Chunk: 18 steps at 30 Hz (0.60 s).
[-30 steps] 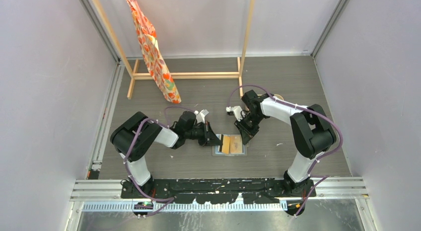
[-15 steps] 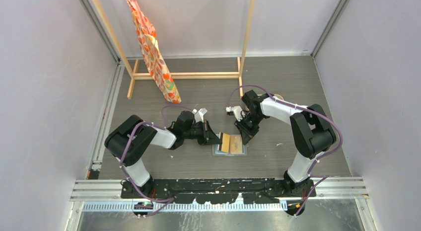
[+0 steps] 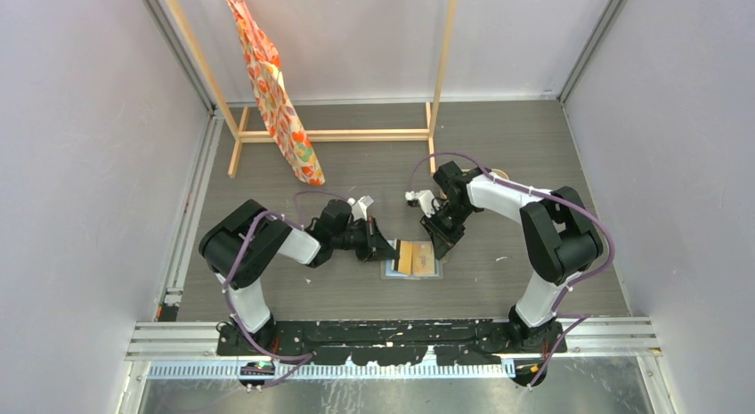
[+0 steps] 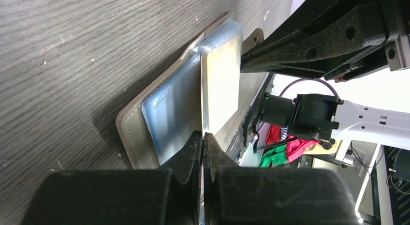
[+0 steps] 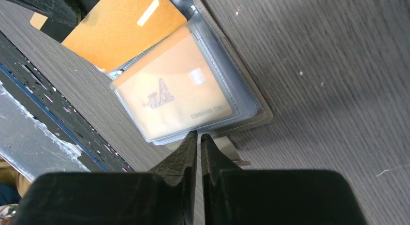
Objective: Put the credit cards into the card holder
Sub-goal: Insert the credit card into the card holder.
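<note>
The card holder point(image 3: 427, 263) lies open on the table between the two arms, its pale blue clear sleeves point(image 4: 174, 109) facing up. My left gripper point(image 4: 203, 134) is shut on an orange credit card point(image 3: 406, 256), held on edge with its far end at the sleeves' top corner. The right wrist view shows this card point(image 5: 121, 26) flat-on. Another credit card point(image 5: 174, 97) sits inside the top sleeve. My right gripper point(image 5: 198, 134) is shut, its tips resting at the holder's near edge beside the closing tab point(image 5: 227, 150).
A wooden rack point(image 3: 338, 133) stands at the back with an orange patterned cloth point(image 3: 276, 93) hanging from it. A small beige object point(image 3: 500, 174) peeks out behind the right arm. Grey walls close in on three sides.
The left arm's elbow swung out to the left and came back. Both grippers, the card and the holder stay where they were.
</note>
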{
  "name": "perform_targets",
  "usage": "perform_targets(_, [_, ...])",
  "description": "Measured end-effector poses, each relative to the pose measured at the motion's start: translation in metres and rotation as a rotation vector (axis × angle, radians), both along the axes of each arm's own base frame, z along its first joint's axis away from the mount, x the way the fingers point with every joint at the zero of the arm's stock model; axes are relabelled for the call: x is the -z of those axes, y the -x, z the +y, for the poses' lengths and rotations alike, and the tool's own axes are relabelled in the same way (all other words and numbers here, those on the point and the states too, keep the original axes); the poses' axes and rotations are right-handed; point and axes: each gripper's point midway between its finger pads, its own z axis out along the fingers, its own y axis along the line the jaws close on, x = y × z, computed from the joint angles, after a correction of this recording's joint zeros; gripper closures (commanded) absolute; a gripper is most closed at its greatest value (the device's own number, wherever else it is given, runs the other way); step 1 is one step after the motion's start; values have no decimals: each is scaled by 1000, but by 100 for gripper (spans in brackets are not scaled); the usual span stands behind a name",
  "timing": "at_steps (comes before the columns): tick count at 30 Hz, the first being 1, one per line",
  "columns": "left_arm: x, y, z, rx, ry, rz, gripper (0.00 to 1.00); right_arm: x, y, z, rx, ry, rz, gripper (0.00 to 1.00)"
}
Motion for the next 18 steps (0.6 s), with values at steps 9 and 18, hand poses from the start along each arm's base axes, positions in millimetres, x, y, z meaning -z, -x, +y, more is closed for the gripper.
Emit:
perform_targets(9, [-16, 1, 3, -17, 20, -37, 100, 0, 0, 0, 0, 0, 0, 88])
perform_targets(18, [-18, 0, 2, -15, 30, -55, 100, 0, 0, 0, 0, 1, 0, 88])
